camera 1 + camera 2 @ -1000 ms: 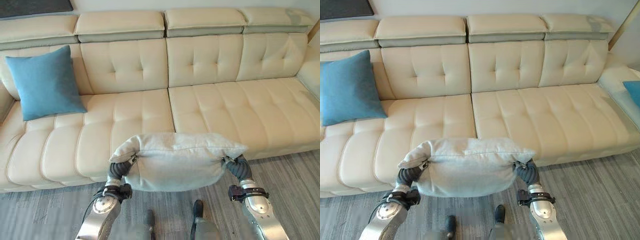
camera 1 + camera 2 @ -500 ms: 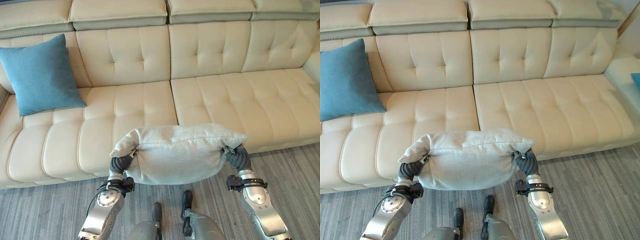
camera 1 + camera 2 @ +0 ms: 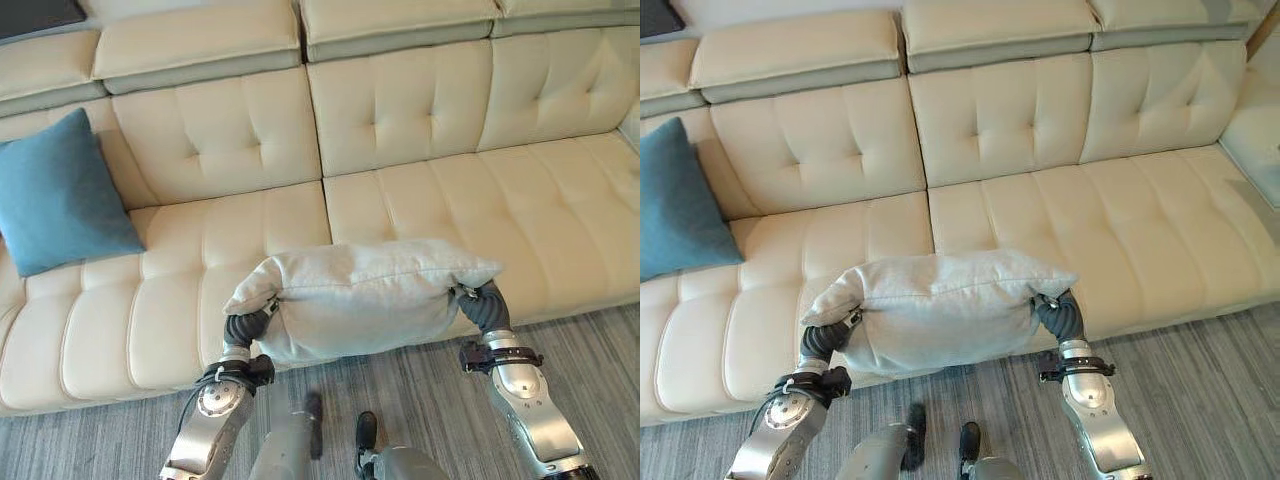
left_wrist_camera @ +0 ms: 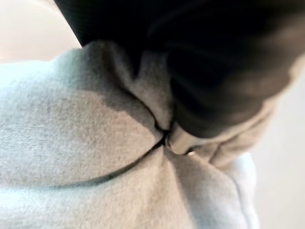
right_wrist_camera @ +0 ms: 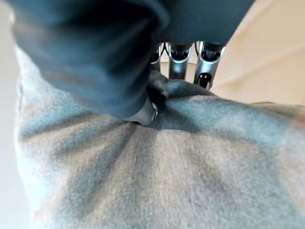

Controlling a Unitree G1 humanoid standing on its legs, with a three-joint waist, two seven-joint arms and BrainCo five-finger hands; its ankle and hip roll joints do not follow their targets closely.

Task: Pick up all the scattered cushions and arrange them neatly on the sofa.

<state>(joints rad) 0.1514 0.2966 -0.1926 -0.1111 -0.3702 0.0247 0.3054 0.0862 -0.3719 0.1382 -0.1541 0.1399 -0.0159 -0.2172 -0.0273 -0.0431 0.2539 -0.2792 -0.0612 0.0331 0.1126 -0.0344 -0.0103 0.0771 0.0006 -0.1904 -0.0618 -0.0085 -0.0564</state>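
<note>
Before the cream sofa (image 3: pixel 420 200), left hand (image 4: pixel 183 140) and right hand (image 5: pixel 143 112) pinch the grey cushion's (image 3: pixel 365 295) ends, lengthwise along the seat.

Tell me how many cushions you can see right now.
2. A grey cushion is held between the left hand and right hand at the sofa's front edge; a blue cushion leans against the backrest at its left end.

Pale grey cushion (image 3: pixel 365 295), blue cushion (image 3: pixel 60 195), cream sofa (image 3: pixel 480 130).
</note>
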